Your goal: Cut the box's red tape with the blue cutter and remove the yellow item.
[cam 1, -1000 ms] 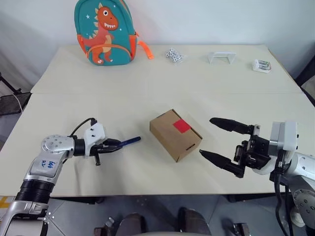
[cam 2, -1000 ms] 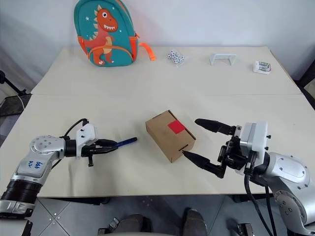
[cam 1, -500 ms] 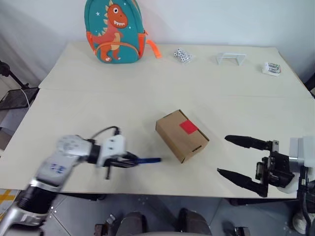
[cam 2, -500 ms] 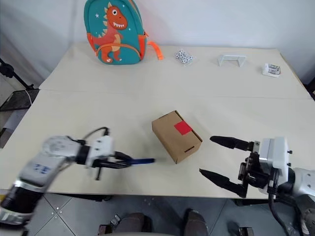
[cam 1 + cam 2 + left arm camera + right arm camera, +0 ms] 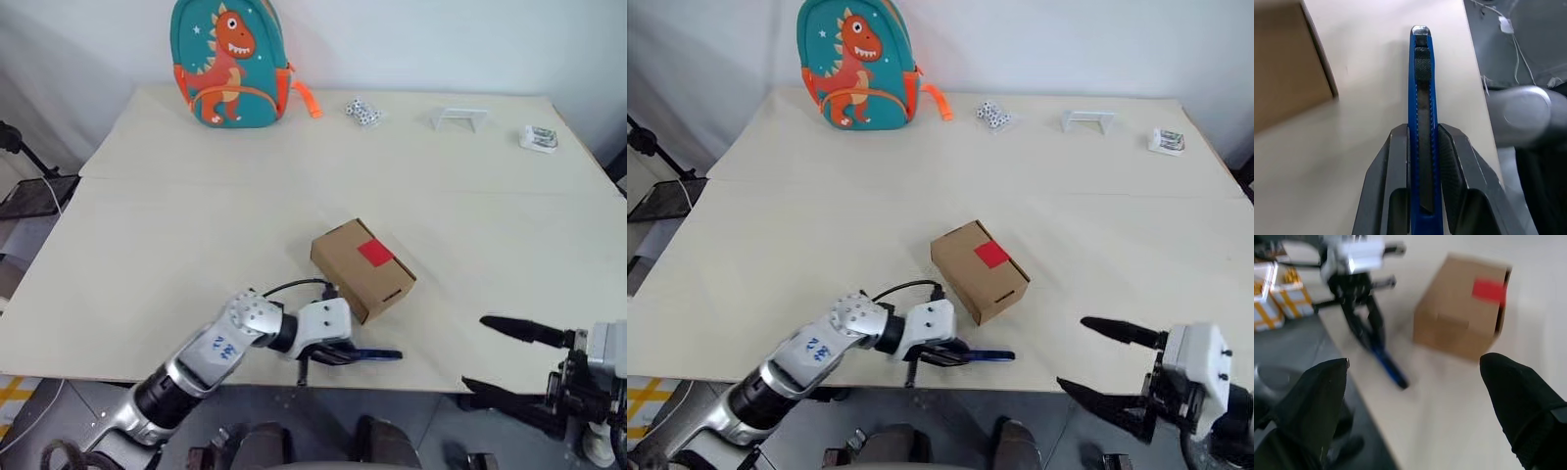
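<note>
A small brown cardboard box (image 5: 363,282) sits closed near the middle of a wide cream-coloured table (image 5: 196,215), turned at an angle to the table's edges. A small bright red square of tape (image 5: 375,253) is stuck flat on the box's top face, toward its far end. Just in front of the box, near the table's front edge, the slim blue pen-shaped cutter (image 5: 377,354) lies roughly level above the tabletop, its tip pointing away from the left arm and past the box's near corner. The left gripper (image 5: 338,354) is clamped on the cutter's handle, its two black fingers (image 5: 1396,161) pressed against either side of the blue body. The cutter is close to the box but not touching it. Well off to the other side of the box, over the table's front edge, the right gripper (image 5: 509,364) hangs with its two long black fingers spread wide apart and nothing between them. Far behind the box, at the back of the table, stands a teal backpack with an orange dinosaur (image 5: 230,61). Also along that back edge are a small cluster of white dice (image 5: 362,111), a small white bracket (image 5: 458,118) and a small white packet (image 5: 540,138).
</note>
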Robot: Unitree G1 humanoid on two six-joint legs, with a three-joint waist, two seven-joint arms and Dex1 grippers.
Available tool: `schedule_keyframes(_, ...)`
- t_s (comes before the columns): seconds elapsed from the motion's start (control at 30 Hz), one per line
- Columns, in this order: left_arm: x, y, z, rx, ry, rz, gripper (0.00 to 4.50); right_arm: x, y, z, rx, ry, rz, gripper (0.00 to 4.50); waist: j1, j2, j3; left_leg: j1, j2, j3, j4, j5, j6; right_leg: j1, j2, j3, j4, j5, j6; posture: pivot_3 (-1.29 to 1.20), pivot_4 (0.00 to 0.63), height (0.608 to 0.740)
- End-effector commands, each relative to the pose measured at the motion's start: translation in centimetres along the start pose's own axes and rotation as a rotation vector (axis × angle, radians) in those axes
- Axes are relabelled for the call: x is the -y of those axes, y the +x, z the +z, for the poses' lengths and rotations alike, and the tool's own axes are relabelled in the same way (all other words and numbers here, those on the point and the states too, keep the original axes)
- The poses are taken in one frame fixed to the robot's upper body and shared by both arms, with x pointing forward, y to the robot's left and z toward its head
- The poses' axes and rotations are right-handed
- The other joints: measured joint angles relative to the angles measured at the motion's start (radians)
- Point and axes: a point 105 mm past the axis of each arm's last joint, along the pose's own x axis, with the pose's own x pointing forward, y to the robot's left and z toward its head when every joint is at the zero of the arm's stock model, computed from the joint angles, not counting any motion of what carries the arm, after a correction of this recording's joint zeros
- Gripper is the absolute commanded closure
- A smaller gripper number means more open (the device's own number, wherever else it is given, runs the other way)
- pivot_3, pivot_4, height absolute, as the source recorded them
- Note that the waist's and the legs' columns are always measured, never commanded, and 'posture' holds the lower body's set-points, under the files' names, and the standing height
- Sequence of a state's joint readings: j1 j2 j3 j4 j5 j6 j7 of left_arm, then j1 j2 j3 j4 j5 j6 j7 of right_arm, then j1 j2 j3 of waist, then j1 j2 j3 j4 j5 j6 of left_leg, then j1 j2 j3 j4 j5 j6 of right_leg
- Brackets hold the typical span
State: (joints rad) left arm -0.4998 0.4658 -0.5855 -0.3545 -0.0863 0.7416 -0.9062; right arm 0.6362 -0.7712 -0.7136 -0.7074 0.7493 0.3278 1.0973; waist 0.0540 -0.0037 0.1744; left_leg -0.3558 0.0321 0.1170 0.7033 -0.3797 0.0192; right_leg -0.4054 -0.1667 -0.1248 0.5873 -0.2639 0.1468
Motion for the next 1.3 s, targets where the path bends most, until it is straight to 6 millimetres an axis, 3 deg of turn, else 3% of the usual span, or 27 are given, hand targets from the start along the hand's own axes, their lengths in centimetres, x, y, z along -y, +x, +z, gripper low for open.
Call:
schedule_keyframes(0.03,-0.7,0.4,-0.8,-0.055,-0.03,0.046,4.03,-0.3,-0.3,0.2,-0.028,-0.04,0.015,0.0,-0.002,0.0,0.0,0.001,0.0,0.0,0.0,0.0,0.0,0.0,0.0,0.001,0.0,0.0,0.0,0.0,0.15,0.74)
schedule_keyframes(0.17,-0.4,0.1,-0.7,-0.062,-0.039,0.017,4.03,-0.3,1.1,0.0,-0.05,-0.039,0.075,0.81,-0.004,0.0,0.0,0.002,0.0,0.0,0.0,0.0,0.0,0.0,0.0,0.002,0.002,0.0,0.0,0.0,0.15,0.74)
schedule_keyframes(0.5,-0.4,-0.5,-1.0,-0.084,-0.08,0.029,4.03,1.8,6.5,-1.3,-0.204,-0.067,0.192,4.34,-0.026,-0.001,0.0,0.002,0.001,0.001,0.001,0.0,0.0,-0.001,0.0,0.002,0.003,0.001,-0.001,0.0,0.15,0.74)
schedule_keyframes(0.53,-0.4,-0.6,-1.0,-0.086,-0.082,0.029,4.03,1.9,7.1,-1.5,-0.215,-0.078,0.201,4.47,-0.027,-0.001,0.0,0.002,0.001,0.0,0.001,0.0,0.0,-0.001,0.0,0.001,0.003,0.001,-0.001,0.0,0.15,0.74)
schedule_keyframes(0.9,-0.1,-0.5,-0.8,-0.095,-0.103,0.034,4.03,1.1,10.8,-3.9,-0.292,-0.041,0.279,4.47,-0.028,-0.001,0.0,0.0,0.001,0.001,0.001,0.001,0.0,-0.002,0.0,0.001,0.003,0.001,-0.001,0.0,0.15,0.74)
schedule_keyframes(1.3,0.5,-0.5,-0.7,-0.105,-0.107,0.029,4.03,1.3,11.4,-4.6,-0.317,-0.01,0.301,4.47,-0.028,-0.001,0.0,0.001,0.001,0.001,0.001,0.001,0.0,-0.002,0.0,0.001,0.003,0.001,-0.001,0.0,0.15,0.74)
